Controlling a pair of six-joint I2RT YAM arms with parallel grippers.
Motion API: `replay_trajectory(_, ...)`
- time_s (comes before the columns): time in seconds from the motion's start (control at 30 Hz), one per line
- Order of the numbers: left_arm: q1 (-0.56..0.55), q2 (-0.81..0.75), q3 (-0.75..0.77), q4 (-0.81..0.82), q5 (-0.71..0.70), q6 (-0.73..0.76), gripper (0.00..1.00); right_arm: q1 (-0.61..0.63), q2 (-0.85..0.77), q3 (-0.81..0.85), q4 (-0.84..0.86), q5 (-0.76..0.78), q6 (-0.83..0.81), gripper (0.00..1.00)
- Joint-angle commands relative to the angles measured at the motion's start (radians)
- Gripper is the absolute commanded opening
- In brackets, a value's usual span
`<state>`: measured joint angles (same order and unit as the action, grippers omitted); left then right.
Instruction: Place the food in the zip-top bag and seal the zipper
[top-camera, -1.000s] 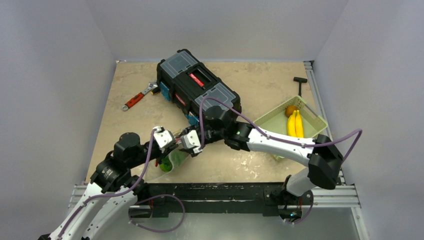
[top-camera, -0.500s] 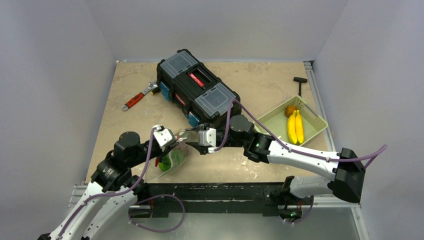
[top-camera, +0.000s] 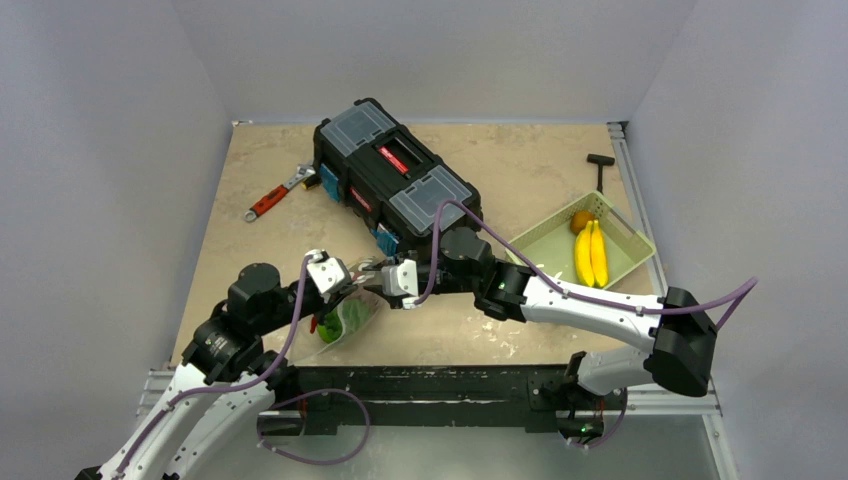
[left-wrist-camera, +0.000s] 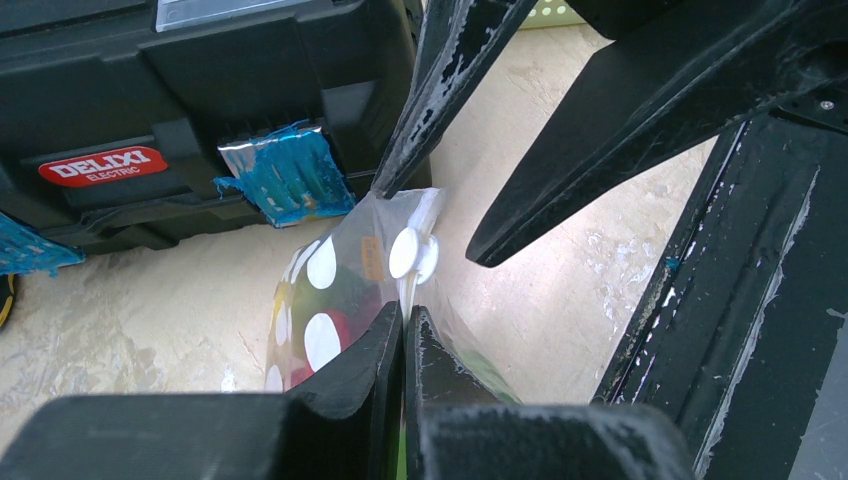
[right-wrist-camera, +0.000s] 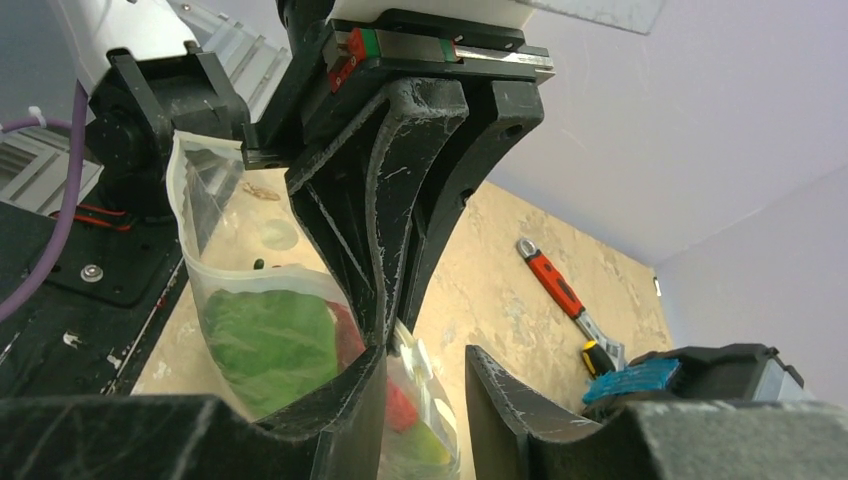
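From above, the zip-top bag (top-camera: 362, 308) with the food (top-camera: 352, 316) inside (green and red pieces) stands at the front of the table (top-camera: 250, 200); the left wrist view shows the left gripper (left-wrist-camera: 404, 325) clenched on its top edge; the right wrist view shows the right gripper (right-wrist-camera: 422, 355), fingers apart, straddling that edge.

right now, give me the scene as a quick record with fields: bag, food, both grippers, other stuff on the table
zip-top bag: clear with white dots, held up by its top edge, mouth looks open, not sealed
food: green and red pieces inside the bag
left gripper: shut on the bag's top edge
right gripper: open, right beside the left gripper at the bag
toolbox: black, lid closed, behind the bag
wrench: red handle, left of the toolbox
basket: pale green, right side, holds bananas
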<state>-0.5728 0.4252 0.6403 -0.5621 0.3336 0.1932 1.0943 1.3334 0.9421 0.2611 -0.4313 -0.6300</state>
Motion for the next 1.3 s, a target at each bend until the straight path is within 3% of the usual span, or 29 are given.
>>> replay_trajectory(0.0, -0.004, 0.001, 0.022, 0.052, 0.016, -0.014, 0.00, 0.006, 0.020, 0.063, -0.016, -0.044, -0.043, 0.32)
replay_trajectory(0.4, -0.004, 0.007, 0.024, 0.051, 0.020, -0.012, 0.00, 0.006, 0.054, 0.083, -0.046, -0.059, -0.065, 0.22)
replay_trajectory(0.7, -0.004, -0.001, 0.018, 0.056, 0.047, -0.002, 0.00, 0.006, 0.093, 0.101, -0.054, -0.092, -0.124, 0.00)
replay_trajectory(1.0, -0.004, -0.006, 0.012, 0.060, 0.074, 0.009, 0.00, -0.005, 0.161, 0.207, -0.235, -0.315, -0.248, 0.00)
replay_trajectory(1.27, -0.005, -0.016, 0.010, 0.064, 0.087, 0.011, 0.00, -0.005, 0.249, 0.319, -0.360, -0.364, -0.305, 0.00)
